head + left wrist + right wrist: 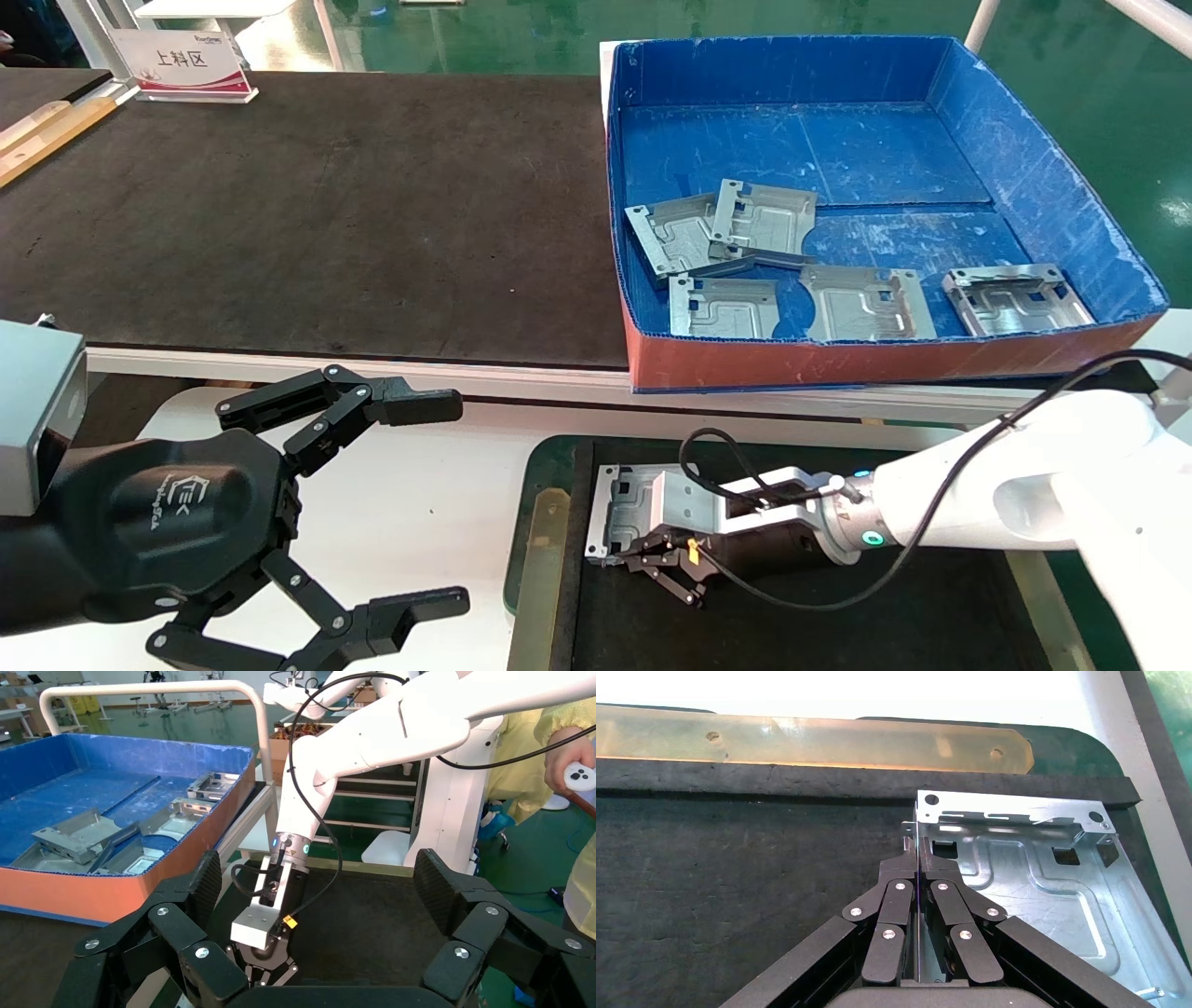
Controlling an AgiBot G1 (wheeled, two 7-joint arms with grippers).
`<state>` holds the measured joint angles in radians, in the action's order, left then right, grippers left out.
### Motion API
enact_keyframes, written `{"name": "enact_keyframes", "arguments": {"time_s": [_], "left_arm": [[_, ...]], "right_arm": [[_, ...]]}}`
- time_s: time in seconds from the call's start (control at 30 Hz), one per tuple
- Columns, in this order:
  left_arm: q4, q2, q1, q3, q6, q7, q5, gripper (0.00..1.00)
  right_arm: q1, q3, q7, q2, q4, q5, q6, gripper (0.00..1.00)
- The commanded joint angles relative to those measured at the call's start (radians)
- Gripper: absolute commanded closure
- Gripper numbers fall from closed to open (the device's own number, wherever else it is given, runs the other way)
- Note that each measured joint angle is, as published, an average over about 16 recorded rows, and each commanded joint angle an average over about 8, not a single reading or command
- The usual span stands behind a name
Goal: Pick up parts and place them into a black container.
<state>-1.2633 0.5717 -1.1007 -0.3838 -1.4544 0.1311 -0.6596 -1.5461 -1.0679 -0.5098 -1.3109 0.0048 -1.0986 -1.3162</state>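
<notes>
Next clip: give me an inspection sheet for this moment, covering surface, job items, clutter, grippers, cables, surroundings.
Surface: long black mat on the table; white ledge below.
Job items: five parts in the blue box; one part over the black container, near its left end.
Clutter: nothing seen.
Grippers: right gripper shut on that part's edge, low over the container; left gripper open, idle beside the container.
Cables: black cable along the right arm.
Surroundings: sign card far left; green floor; person with a controller.

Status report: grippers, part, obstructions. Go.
Right gripper shut on a part's edge, low over the black container. Left gripper open, idle at near left. Five parts remain in the blue box. Nothing in the way.
</notes>
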Motion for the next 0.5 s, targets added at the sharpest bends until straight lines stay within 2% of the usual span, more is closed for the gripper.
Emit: {"name": "enact_keyframes", "arguments": {"time_s": [0.03, 0.23, 0.27, 0.5], "left_arm": [[0.000, 0.000, 0.000, 0.000, 0.000, 0.000, 0.000, 0.00], [0.000, 0.000, 0.000, 0.000, 0.000, 0.000, 0.000, 0.00], [0.000, 0.000, 0.000, 0.000, 0.000, 0.000, 0.000, 0.00], [0.000, 0.000, 0.000, 0.000, 0.000, 0.000, 0.000, 0.00]], "right_arm": [[0.002, -0.001, 0.001, -0.001, 0.001, -0.001, -0.001, 0.84], [0.001, 0.009, 0.005, 0.005, 0.002, 0.014, -0.019, 0.09], [0.001, 0.010, 0.004, 0.007, 0.002, 0.015, -0.021, 0.00], [-0.004, 0.009, -0.005, 0.011, 0.004, 0.013, -0.036, 0.00]]}}
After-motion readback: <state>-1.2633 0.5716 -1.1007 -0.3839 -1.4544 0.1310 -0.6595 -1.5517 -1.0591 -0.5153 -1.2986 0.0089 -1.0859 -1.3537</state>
